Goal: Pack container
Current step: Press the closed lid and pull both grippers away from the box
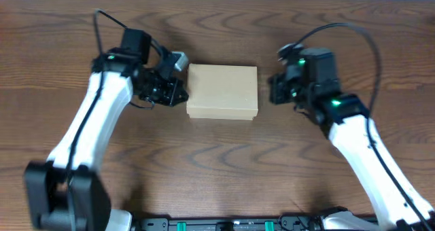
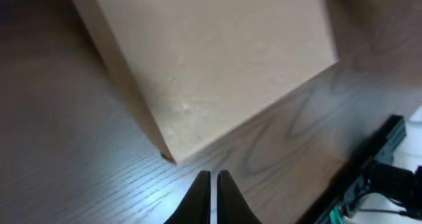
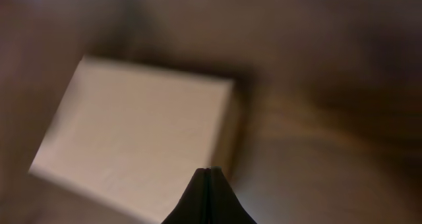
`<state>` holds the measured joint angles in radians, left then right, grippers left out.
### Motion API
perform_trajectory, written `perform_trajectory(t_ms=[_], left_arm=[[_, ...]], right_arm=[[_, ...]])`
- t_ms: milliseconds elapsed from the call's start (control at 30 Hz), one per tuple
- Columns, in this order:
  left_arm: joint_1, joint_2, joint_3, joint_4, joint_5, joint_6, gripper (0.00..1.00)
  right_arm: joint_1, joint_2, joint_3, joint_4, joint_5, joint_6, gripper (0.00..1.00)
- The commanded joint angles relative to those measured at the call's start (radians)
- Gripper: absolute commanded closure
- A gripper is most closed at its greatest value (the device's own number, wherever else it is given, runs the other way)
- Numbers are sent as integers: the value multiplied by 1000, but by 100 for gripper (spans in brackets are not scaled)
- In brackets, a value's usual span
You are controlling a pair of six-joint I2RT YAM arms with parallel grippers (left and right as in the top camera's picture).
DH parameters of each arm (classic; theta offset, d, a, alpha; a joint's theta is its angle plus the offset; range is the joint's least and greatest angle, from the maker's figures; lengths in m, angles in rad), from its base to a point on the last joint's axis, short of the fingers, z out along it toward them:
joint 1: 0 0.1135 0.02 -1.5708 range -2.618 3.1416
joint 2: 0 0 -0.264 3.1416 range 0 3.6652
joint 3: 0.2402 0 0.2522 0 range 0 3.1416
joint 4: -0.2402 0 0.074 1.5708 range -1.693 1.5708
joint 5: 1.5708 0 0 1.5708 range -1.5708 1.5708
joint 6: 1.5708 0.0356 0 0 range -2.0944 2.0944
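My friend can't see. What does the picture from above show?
A closed tan cardboard box lies on a dark wooden table. The left pincer is close beside one end; the right pincer is a little apart from the other.

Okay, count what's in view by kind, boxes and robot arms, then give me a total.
Box: 1
Arms: 2 (left arm, right arm)
Total: 3
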<state>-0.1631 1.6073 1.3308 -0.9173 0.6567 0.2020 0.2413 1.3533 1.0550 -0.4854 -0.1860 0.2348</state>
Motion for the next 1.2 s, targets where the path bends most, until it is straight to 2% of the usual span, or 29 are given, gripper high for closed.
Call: perform_trajectory(t_ms=[0, 167, 500, 867, 1167], left_arm=[[6, -125, 2, -14, -58, -8, 94], [6, -270, 2, -35, -59, -8, 94], [6, -409, 2, -118, -143, -7, 94], [6, -411, 2, -145, -143, -7, 94], [6, -420, 2, -206, -145, 0, 94]], right_arm=[[-41, 34, 8, -5, 130, 58, 99], [-53, 171, 7, 24, 124, 136, 99], [-48, 382, 7, 266, -151, 162, 99], [-10, 433, 7, 366, -208, 191, 99], [-32, 397, 11, 308, -203, 191, 98]])
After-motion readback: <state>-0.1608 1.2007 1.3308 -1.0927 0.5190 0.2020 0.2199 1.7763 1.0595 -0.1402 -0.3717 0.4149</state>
